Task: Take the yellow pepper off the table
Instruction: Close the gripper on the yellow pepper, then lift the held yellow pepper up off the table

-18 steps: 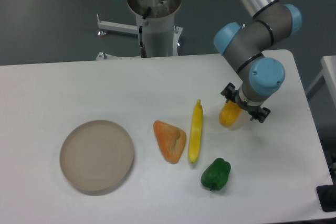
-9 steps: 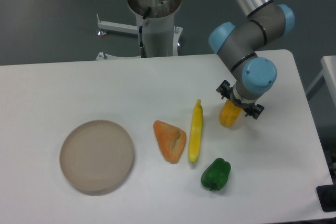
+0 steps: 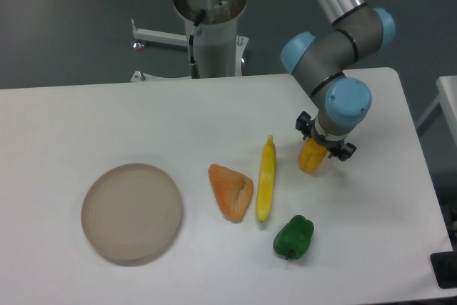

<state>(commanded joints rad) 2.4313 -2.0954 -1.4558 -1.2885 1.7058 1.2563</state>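
The yellow pepper (image 3: 311, 158) is small, glossy and yellow-orange. It sits right of centre on the white table (image 3: 107, 119). My gripper (image 3: 316, 149) comes straight down on it from above, with the jaws still open. The pepper's top is hidden under the gripper body. Its lower end shows on the tabletop.
A long thin yellow piece (image 3: 265, 178) lies just left of the pepper. An orange wedge (image 3: 230, 190) lies further left. A green pepper (image 3: 293, 237) is in front. A round beige plate (image 3: 131, 211) is at the front left. The table's right edge is near.
The arm's wrist has shifted a little left and down over the last second. The yellow pepper stays on the table, almost in the same place.
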